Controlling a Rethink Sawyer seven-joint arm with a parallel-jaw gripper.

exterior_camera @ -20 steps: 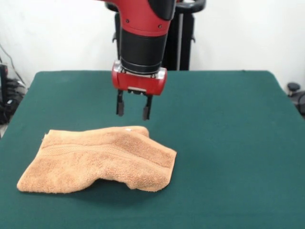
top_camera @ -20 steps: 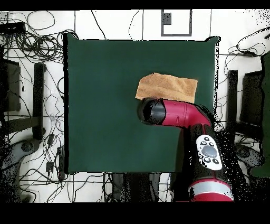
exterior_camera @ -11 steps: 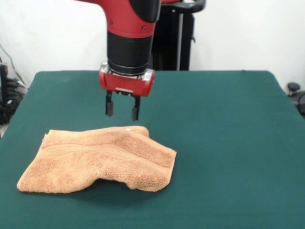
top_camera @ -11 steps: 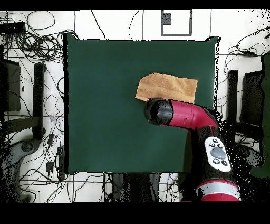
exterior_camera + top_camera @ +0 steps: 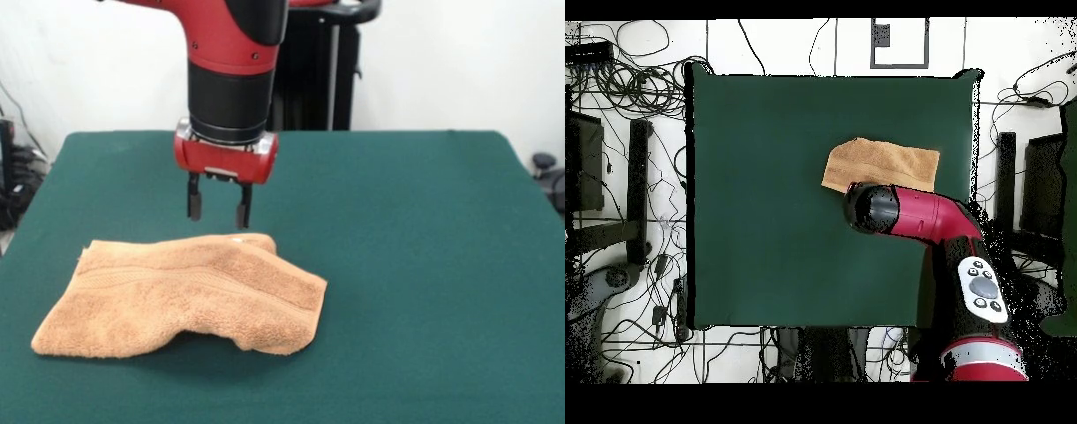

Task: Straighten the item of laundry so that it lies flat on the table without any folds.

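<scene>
With jaws apart and empty, the gripper point(image 5: 217, 213) hovers above the folded towel point(image 5: 185, 297), poised to grasp its far edge.

- glossy red and black robot arm point(image 5: 231, 53): red shell up top, fat black cylinder section below it
- red wrist flange with a small silver plate
- black two-finger gripper point(image 5: 216, 205), short blocky tips
- overhead: grey button panel point(image 5: 981, 287) on the red link
</scene>
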